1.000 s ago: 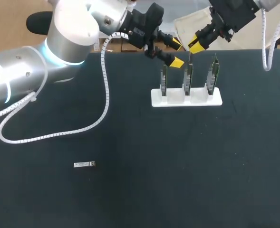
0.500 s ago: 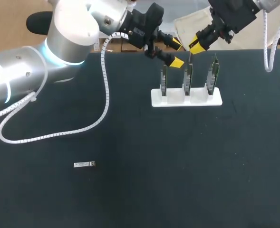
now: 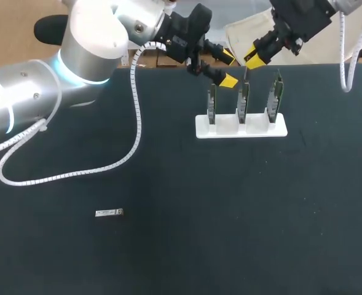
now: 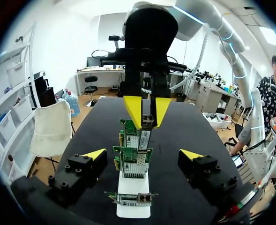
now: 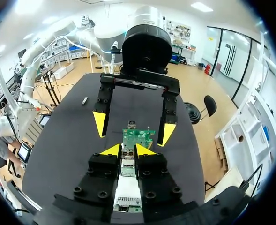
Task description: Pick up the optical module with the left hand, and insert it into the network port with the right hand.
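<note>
Likely stiff, light, slick: optical module (image 4: 147, 118), so hold flat sides near tail. Your right gripper (image 5: 128, 151) pinches it; your left gripper (image 4: 142, 153) gapes wide, empty.

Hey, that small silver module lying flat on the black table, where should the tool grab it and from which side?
Pinch the silver module across its narrow width near mid-length, coming straight down. It lies flat, long sides exposed, with bare table around it, so both sides are probably reachable.
</note>
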Controlling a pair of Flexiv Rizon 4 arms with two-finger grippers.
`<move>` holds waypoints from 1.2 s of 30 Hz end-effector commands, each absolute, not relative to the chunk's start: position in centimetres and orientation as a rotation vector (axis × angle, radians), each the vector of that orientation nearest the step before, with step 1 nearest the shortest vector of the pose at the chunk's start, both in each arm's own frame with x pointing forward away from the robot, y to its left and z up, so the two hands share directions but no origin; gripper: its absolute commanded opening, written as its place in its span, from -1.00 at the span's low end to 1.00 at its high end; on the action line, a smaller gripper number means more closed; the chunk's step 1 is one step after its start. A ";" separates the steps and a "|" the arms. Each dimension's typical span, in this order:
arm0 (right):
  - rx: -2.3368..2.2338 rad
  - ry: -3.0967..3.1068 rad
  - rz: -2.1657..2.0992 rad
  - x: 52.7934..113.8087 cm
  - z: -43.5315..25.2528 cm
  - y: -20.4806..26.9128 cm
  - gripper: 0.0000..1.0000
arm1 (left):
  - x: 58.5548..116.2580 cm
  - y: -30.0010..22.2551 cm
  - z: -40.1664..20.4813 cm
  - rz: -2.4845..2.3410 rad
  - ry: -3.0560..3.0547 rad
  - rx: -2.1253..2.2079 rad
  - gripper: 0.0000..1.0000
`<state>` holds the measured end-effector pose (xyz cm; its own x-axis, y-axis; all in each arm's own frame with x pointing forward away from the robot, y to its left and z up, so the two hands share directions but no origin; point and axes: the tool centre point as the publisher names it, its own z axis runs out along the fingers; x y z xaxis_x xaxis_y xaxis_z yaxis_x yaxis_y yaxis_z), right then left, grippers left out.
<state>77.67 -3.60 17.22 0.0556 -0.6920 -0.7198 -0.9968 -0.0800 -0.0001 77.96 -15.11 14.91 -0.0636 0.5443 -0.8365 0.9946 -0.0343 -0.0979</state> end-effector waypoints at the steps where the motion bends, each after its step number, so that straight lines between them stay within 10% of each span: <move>1: -1.826 1.686 0.775 77.6 17.3 -3.7 -1.00 | 78.1 -15.2 14.9 -0.992 1.664 1.634 1.00; 36: -1.855 1.663 0.759 77.4 17.4 -3.7 -1.00 | 78.1 -15.2 14.9 -0.992 1.664 1.634 1.00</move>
